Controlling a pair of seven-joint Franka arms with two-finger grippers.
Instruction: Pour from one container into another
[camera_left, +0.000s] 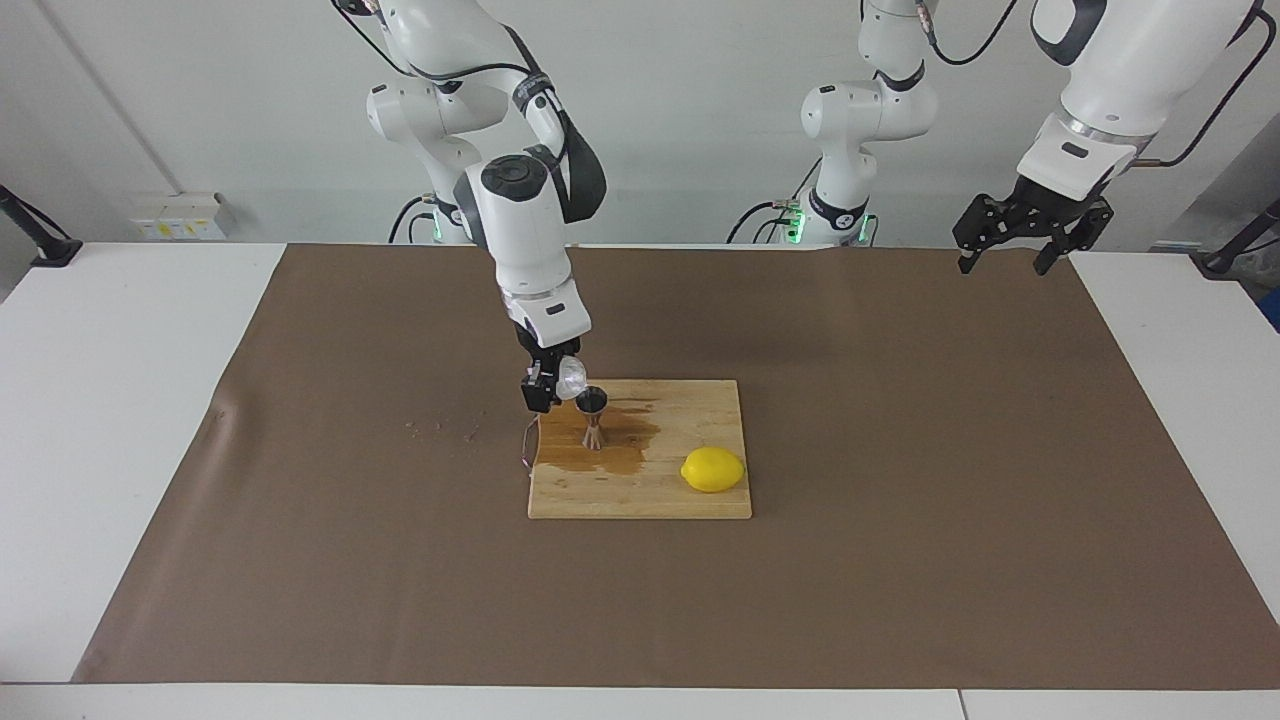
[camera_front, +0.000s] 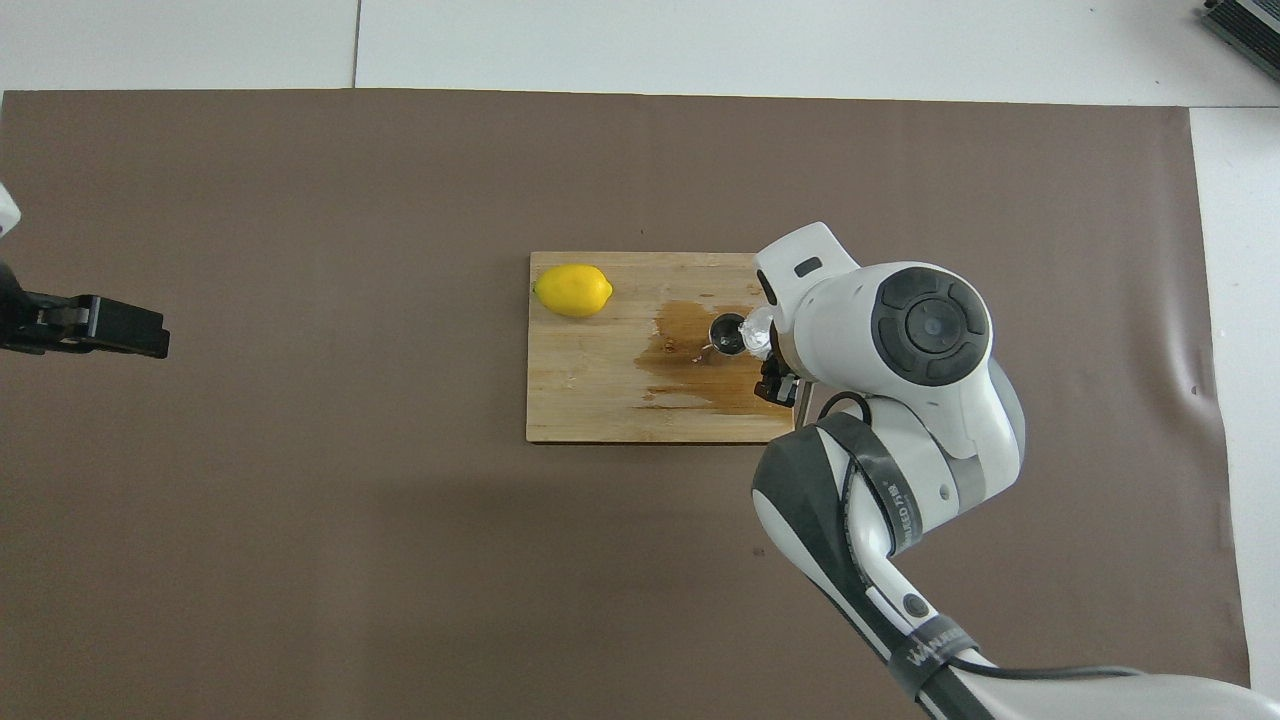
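The steel jigger (camera_left: 593, 418) stands upright on the wooden cutting board (camera_left: 690, 500), in a brown wet patch (camera_left: 620, 445). My right gripper (camera_left: 550, 385) is shut on the small clear cup (camera_left: 571, 378) and holds it tipped on its side, its mouth over the jigger's top cone. In the overhead view the clear cup (camera_front: 757, 328) sits right beside the jigger's open top (camera_front: 727, 335), with the right arm's wrist covering most of the gripper. My left gripper (camera_left: 1012, 243) hangs open and high over the left arm's end of the table, waiting.
A yellow lemon (camera_left: 712, 469) lies on the board toward the left arm's end; it also shows in the overhead view (camera_front: 572, 290). A brown mat (camera_left: 900, 560) covers the table. A few crumbs (camera_left: 440, 428) lie on the mat beside the board.
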